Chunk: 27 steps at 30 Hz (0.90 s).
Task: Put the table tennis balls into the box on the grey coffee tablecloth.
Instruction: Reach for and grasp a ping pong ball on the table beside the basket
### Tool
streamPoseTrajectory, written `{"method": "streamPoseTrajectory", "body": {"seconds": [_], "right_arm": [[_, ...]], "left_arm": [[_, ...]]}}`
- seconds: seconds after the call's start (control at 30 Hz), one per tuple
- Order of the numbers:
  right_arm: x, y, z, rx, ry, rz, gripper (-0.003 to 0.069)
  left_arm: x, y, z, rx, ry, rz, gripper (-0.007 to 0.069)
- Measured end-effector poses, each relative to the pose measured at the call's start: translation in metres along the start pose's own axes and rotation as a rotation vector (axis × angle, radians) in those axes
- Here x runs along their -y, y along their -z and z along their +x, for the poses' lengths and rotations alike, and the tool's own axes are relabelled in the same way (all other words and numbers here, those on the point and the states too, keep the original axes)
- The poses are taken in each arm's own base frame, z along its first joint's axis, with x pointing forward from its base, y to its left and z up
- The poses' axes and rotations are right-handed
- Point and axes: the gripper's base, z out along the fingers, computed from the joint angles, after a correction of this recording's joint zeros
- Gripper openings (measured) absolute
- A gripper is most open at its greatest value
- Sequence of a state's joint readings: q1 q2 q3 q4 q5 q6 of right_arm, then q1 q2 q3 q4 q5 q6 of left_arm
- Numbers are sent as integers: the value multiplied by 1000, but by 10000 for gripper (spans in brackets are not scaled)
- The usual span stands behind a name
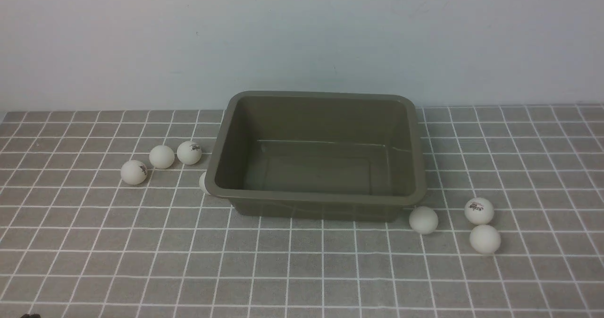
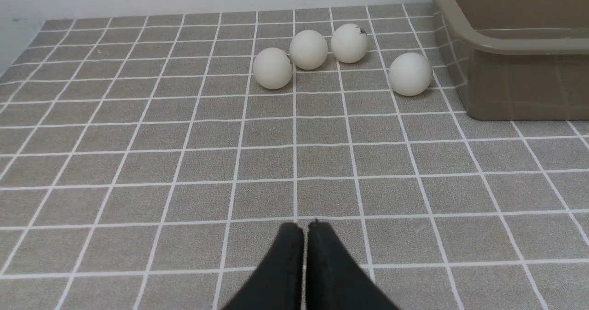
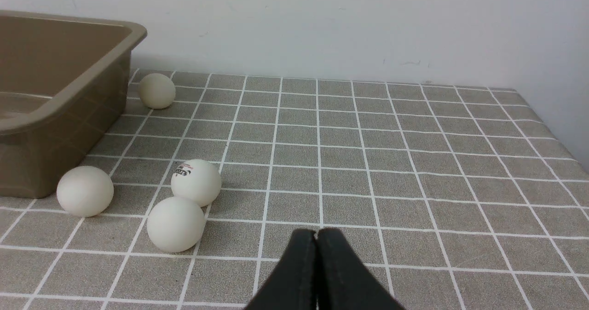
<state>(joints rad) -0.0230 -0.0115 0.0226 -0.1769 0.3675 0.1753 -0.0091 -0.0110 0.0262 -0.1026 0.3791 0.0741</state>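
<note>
The olive-brown box (image 1: pixel 317 200) stands empty in the middle of the grey coffee tablecloth (image 1: pixel 302 271). Left of it lie three white balls (image 1: pixel 162 157) in a row, and another ball (image 1: pixel 204 183) half hidden against its left corner. Right of it lie three balls (image 1: pixel 423 220). The right wrist view shows a further ball (image 3: pixel 157 90) beside the box's far right wall. My left gripper (image 2: pixel 305 225) is shut and empty, well short of the left balls (image 2: pixel 308 49). My right gripper (image 3: pixel 316 232) is shut and empty, just right of the right balls (image 3: pixel 176 224). Neither gripper shows in the front view.
A plain pale wall (image 1: pixel 302 35) rises right behind the box. The cloth's right edge (image 3: pixel 559 135) shows in the right wrist view. Open cloth stretches in front of the box.
</note>
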Motion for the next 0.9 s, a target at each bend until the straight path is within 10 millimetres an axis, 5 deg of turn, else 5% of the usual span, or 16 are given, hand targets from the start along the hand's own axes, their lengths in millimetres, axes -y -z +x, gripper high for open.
{"method": "streamPoseTrajectory", "body": {"seconds": [0.4, 0.7, 0.9], "right_arm": [[0, 0, 0, 0, 0, 0, -13], [0, 0, 0, 0, 0, 0, -13], [0, 0, 0, 0, 0, 0, -13]], "left_arm": [[1, 0, -2, 24, 47, 12, -5], [3, 3, -23, 242, 492, 100, -5], [-2, 6, -33, 374, 589, 85, -5]]}}
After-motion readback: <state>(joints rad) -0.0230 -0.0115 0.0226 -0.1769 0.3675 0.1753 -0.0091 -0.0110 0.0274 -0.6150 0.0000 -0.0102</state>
